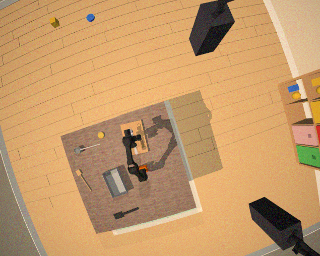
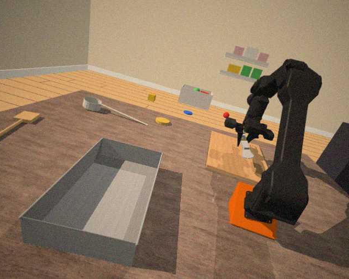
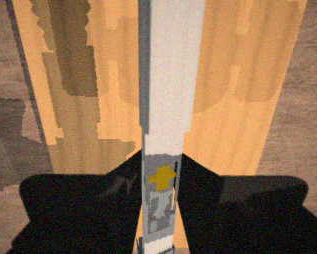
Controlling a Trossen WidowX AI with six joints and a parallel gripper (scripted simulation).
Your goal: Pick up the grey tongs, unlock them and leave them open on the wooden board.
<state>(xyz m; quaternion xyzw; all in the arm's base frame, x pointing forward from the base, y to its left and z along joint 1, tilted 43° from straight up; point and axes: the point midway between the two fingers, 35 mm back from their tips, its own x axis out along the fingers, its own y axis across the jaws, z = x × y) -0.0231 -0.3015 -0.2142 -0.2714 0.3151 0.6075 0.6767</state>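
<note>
My gripper (image 1: 132, 132) (image 2: 243, 140) (image 3: 158, 151) is shut on the grey tongs (image 1: 135, 150) (image 2: 246, 152) (image 3: 172, 75) over the wooden board (image 1: 126, 126) (image 2: 221, 145) (image 3: 239, 135). A yellow mark on the tongs shows between the fingertips. The tongs' pale wide end points towards the arm's base and sits lower in the exterior view. The tongs' arms look close together. The lock is too small to read, and I cannot tell whether the low end touches the board. The grey roasting tin (image 1: 106, 187) (image 2: 78, 242) stands apart from the board, with nothing across it.
A yellow disc (image 1: 101, 135) (image 2: 162, 121) and a grey ladle-like pan (image 1: 77, 150) (image 2: 92, 103) lie beyond the tin. A wooden mallet-like tool (image 1: 84, 181) (image 2: 26, 116) lies at the left. A black spatula (image 1: 121, 214) lies at the near side. The arm's orange base (image 1: 144, 168) (image 2: 248, 220) stands beside the tin.
</note>
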